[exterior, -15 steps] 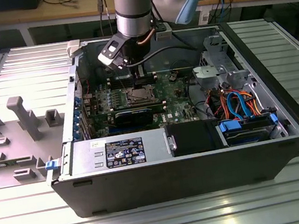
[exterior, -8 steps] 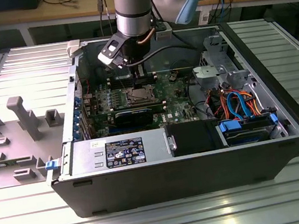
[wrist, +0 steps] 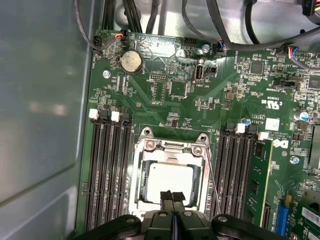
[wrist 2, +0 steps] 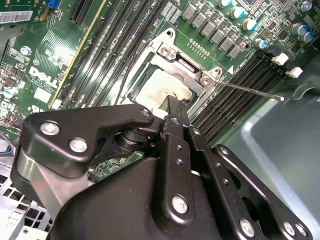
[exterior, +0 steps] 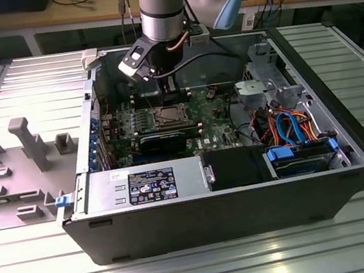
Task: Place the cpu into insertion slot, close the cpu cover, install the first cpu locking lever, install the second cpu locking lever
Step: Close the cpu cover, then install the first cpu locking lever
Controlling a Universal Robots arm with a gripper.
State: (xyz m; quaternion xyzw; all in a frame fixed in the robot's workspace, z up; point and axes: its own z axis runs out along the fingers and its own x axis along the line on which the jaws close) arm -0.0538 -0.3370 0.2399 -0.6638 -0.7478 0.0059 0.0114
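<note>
Across the middle of the ribbed metal surface (exterior: 189,267): an open black computer case (exterior: 214,211). Flat beside it, toward the surface's edge at the exterior view's left, a grey side panel (exterior: 38,104). Reaching down into the case from above, the silver robot arm (exterior: 161,5). On the case floor, a green motherboard (wrist: 200,100). Near the board's middle, between two banks of long black memory slots (wrist: 107,170), the insertion slot (wrist: 135,197). Lying down over the slot, the cpu cover (wrist: 172,146), with the cpu (wrist: 170,177) seated inside and showing through its square window. Just over one edge of the cover, the claw (wrist: 173,197), fingertips pressed together with nothing between them. Impossible to tell whether touching the cover or not. Beside the slot, a thin wire locking lever (wrist 2: 252,91), jutting out free across the memory slots. Close to one edge of the board, by the case wall, a round coin battery (wrist: 131,61).
</note>
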